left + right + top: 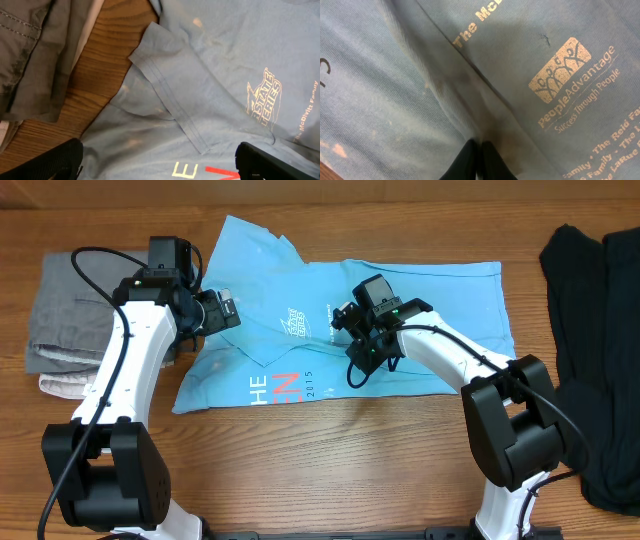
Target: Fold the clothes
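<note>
The clothes [450,290], a light blue T-shirt, lie spread across the middle of the wooden table with their lower edge folded up, showing "HE" and red letters. My left gripper [225,312] hovers open over the shirt's left sleeve [170,85]; in the left wrist view the left gripper [160,169] has its jaws far apart with only flat fabric between them. My right gripper [360,360] is down on the shirt's middle near the white logos. The right wrist view shows the right gripper [477,147] with fingertips pressed together, pinching a ridge of the clothes [395,100].
A folded grey garment [65,310] on a white cloth [60,385] lies at the left, close to my left arm; it also shows as the grey garment [30,50]. A black garment [600,330] covers the right edge. Bare wood [330,460] runs along the front.
</note>
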`<move>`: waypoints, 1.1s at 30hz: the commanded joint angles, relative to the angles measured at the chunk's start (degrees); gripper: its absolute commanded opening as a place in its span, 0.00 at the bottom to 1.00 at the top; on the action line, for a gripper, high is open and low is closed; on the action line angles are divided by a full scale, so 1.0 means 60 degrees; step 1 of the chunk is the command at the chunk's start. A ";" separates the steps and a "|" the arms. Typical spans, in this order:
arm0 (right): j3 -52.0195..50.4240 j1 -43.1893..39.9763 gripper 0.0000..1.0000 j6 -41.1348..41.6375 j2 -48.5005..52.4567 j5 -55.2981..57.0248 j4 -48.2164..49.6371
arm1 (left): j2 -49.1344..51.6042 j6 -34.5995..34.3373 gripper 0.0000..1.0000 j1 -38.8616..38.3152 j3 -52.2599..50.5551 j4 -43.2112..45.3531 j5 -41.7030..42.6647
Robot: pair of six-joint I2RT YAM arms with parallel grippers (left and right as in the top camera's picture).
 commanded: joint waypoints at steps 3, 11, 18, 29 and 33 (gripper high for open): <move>0.0237 0.0051 0.10 0.0004 0.0058 0.0102 0.0058 | -0.0102 0.0080 1.00 0.0044 -0.0015 0.0025 0.0029; 0.0237 0.0047 0.04 0.0004 0.0058 0.0157 0.0200 | -0.0102 0.0080 1.00 0.0044 -0.0015 0.0025 0.0029; 0.0244 0.0047 0.04 -0.0007 0.0058 0.0637 0.1035 | -0.0102 0.0080 1.00 0.0044 -0.0015 0.0025 0.0029; 0.0106 0.0040 0.04 -0.0663 0.0109 0.0710 0.2339 | -0.0102 0.0080 1.00 0.0044 -0.0015 0.0025 0.0033; 0.0033 -0.0004 0.04 -0.0798 0.0255 0.0710 0.2732 | -0.0102 0.0080 1.00 0.0044 -0.0015 0.0025 0.0029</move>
